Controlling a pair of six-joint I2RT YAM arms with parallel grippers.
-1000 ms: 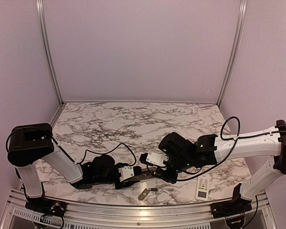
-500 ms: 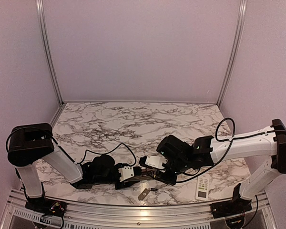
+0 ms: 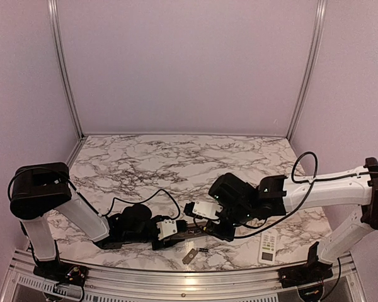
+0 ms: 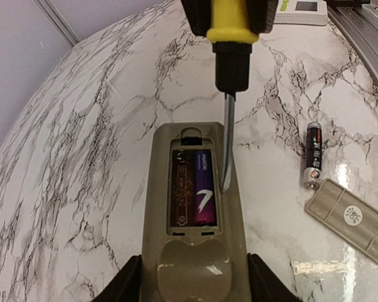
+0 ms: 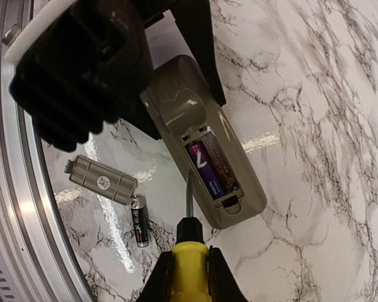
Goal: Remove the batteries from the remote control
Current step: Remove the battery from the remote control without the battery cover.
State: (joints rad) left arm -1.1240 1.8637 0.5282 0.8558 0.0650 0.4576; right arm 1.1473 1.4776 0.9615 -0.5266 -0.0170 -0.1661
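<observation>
Progress: 1 battery (image 4: 312,163) is out and lies on the table (image 4: 82,157) at the near side of the remote (image 4: 192,258), beside the cover (image 4: 349,217). 1 sits in the bay, not yet removed. The left gripper (image 4: 192,292) clamps the remote. The right gripper (image 5: 189,280) is closed on the screwdriver (image 4: 230,38). Only the wrist views show the bay; the top view hides it.

Remote (image 4: 192,258) lies back-up, purple battery (image 4: 203,189) in its open bay; dark battery (image 4: 312,154) beside.
</observation>
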